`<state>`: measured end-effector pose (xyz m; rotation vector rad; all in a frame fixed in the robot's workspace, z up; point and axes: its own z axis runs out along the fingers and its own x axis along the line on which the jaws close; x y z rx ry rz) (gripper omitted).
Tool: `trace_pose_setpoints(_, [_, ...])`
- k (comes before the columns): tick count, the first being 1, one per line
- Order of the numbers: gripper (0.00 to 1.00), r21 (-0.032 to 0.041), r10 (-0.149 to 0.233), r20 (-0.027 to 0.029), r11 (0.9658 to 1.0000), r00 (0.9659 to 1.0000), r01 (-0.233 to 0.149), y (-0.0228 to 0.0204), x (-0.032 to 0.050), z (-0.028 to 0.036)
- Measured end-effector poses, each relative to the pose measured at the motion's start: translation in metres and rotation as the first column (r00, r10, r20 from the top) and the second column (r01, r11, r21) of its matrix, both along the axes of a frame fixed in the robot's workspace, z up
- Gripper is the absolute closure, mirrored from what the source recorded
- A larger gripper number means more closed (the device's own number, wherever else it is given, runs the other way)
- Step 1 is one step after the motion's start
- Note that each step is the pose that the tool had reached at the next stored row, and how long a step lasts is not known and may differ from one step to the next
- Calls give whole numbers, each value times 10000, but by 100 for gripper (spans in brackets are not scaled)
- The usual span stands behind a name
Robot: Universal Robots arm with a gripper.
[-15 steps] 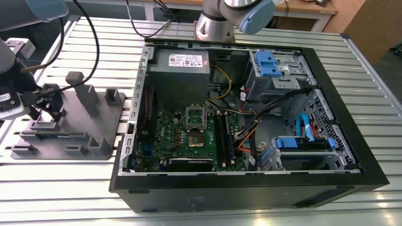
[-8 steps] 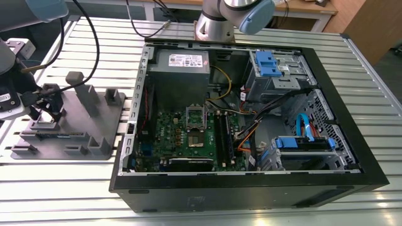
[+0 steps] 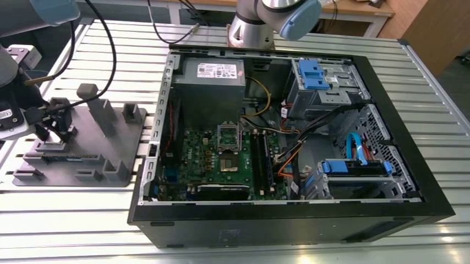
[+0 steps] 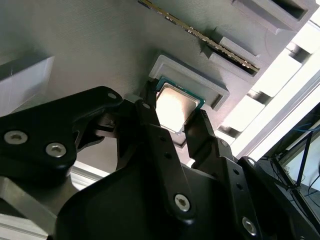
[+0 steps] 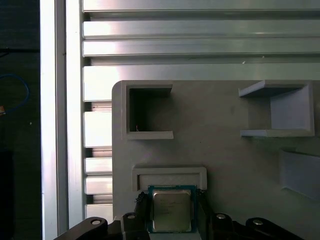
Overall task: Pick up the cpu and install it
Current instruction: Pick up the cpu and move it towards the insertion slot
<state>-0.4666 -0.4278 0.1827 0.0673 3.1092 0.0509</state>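
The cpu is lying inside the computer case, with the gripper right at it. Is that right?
No. The cpu lies on the grey holder tray beside the computer case, not inside it, with the gripper right at it. The first wrist view shows this.

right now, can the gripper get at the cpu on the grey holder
Probably yes: the gripper sits right at the cpu in its pocket on the grey holder, with nothing between them.
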Motion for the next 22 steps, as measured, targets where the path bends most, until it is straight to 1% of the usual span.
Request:
trace_pose_setpoints(12, [53,0,0,1,10000,10000,0,0,0,-2])
trace_pose_setpoints(14, [53,3,0,6,10000,10000,0,0,1,6])
trace_pose_setpoints(18, [53,0,0,2,10000,10000,0,0,0,58])
trace_pose_setpoints(22, [53,0,0,2,10000,10000,0,0,0,60])
